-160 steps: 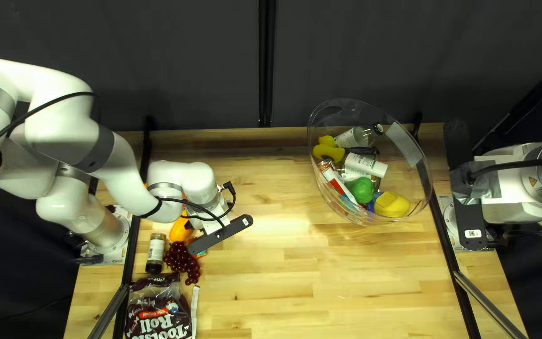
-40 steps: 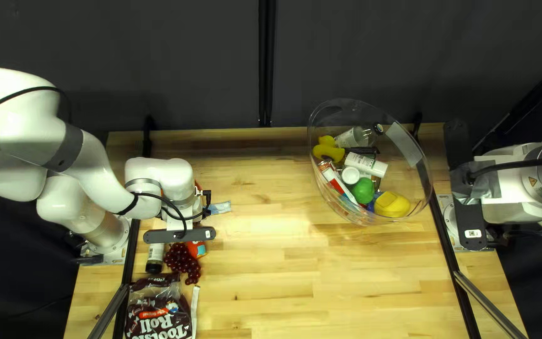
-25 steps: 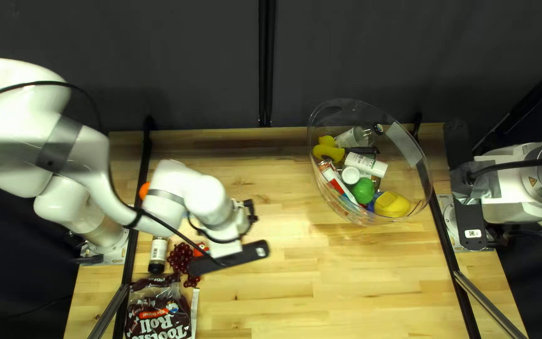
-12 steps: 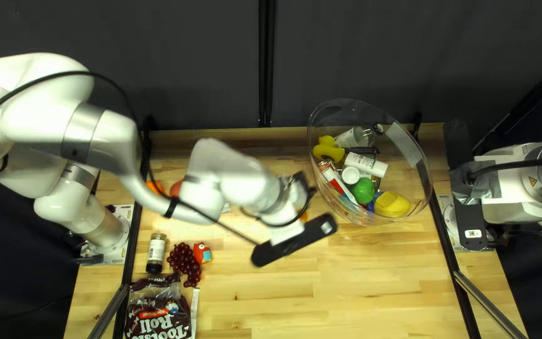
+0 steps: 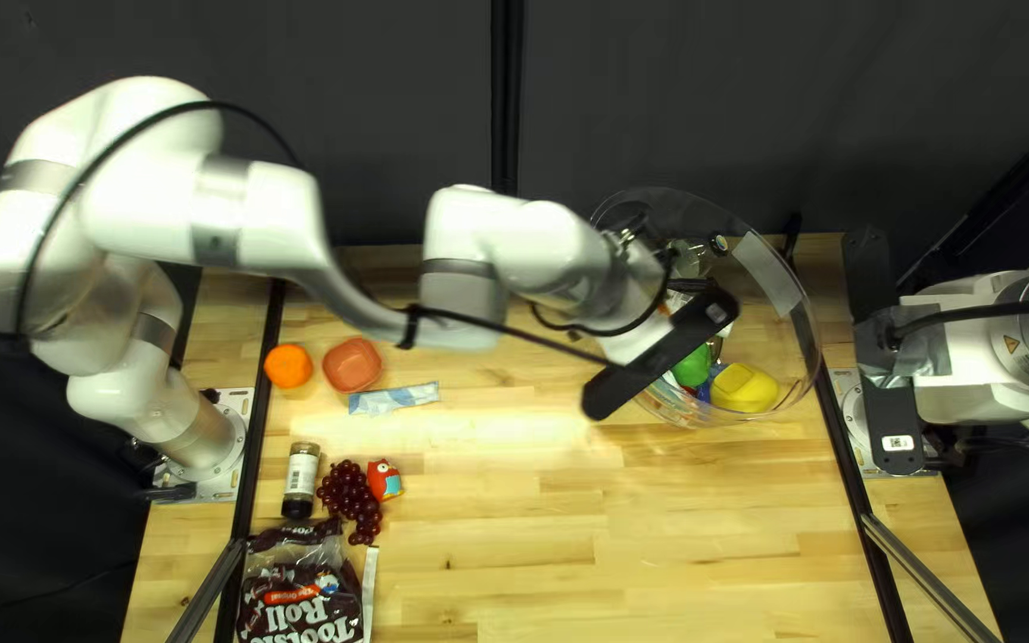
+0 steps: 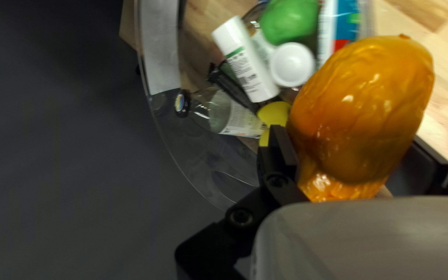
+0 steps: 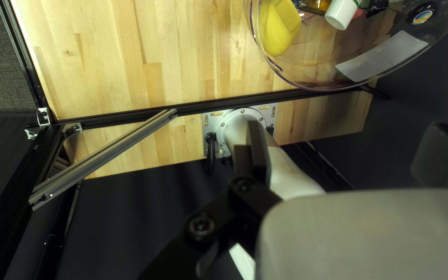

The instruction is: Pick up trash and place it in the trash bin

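Near and left on the desk [image 5: 562, 536] is a big brown candy bag [image 5: 300, 595]. Just past it are a little jar [image 5: 300, 479], some dark red grapes [image 5: 351, 500] and a small red toy [image 5: 384, 480]. Farther back on the left are a blue and white wrapper [image 5: 393, 398], a red dish [image 5: 351, 366] and a round orange ball [image 5: 288, 366]. All of these are left to pick up, if they all count as trash.

Off to the right, the right gripper [image 7: 348, 145] is wide apart and has nothing in it.

Farther back, the left gripper [image 6: 353, 142] is squeezing a shiny orange lump [image 6: 364, 103]. It is up over the left side of the clear bin [image 5: 816, 339], so letting go there looks like the next step. The lump is not in yet.

In the bin are a yellow case [image 5: 744, 388], a green lump [image 5: 692, 366], a white bottle [image 6: 246, 59] and, farthest back, a clear bottle [image 6: 219, 111]. I think the job is partly done.
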Motion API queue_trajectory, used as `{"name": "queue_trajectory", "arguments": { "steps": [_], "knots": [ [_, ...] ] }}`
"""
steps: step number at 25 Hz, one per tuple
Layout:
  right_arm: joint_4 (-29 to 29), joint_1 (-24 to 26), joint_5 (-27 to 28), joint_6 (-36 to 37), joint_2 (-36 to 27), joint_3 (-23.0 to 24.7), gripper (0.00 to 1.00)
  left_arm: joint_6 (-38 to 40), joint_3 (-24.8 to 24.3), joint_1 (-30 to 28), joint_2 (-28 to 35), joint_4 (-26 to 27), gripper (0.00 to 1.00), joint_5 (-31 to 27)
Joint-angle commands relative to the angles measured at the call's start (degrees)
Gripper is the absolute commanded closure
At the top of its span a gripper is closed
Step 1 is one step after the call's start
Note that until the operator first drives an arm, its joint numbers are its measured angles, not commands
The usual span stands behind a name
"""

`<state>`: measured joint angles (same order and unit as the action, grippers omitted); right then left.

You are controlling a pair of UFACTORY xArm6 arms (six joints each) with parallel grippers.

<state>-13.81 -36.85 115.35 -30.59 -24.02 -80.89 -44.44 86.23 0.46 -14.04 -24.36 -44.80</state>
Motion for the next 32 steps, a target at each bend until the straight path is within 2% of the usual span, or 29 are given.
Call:
{"name": "queue_trajectory", "arguments": {
  "steps": [1,3,7,8,9,12,19,21,24,26,29,32],
  "knots": [
    [0.0,0.0,0.0,0.0,0.0,0.0,0.00,-1.1,4.8,2.6,-4.5,2.0,1.00,1.1],
    [0.0,0.0,0.0,0.0,0.0,0.0,0.00,-2.0,6.3,3.4,-6.0,2.9,1.00,1.4],
    [0.0,0.0,0.0,0.0,0.0,0.0,0.00,-3.3,8.3,4.4,-8.8,4.7,0.88,2.1],
    [0.0,0.0,0.0,0.0,0.0,0.0,0.00,-3.5,8.9,4.4,-9.6,5.3,0.55,2.1],
    [0.0,0.0,0.0,0.0,0.0,0.0,0.00,-3.7,9.7,4.3,-10.5,6.1,0.06,1.8],
    [0.0,0.0,0.0,0.0,0.0,0.0,0.00,-3.7,11.9,3.8,-11.7,8.0,0.00,-0.1],
    [0.0,0.0,0.0,0.0,0.0,0.0,0.00,-2.8,9.3,1.4,-7.6,10.4,0.00,-4.2],
    [0.0,0.0,0.0,0.0,0.0,0.0,0.00,-1.9,10.4,-0.3,-7.6,11.8,0.00,-8.1],
    [0.0,0.0,0.0,0.0,0.0,0.0,0.00,-0.9,9.4,-2.2,-5.1,13.1,0.00,-12.5],
    [0.0,0.0,0.0,0.0,0.0,0.0,0.00,0.2,6.5,-3.3,-2.2,13.6,0.00,-14.0],
    [0.0,0.0,0.0,0.0,0.0,0.0,0.00,5.9,0.8,-5.1,1.7,12.4,0.00,-15.3],
    [0.0,0.0,0.0,0.0,0.0,0.0,0.00,11.4,-7.3,-8.0,7.0,12.3,0.00,-15.4]
  ]
}}
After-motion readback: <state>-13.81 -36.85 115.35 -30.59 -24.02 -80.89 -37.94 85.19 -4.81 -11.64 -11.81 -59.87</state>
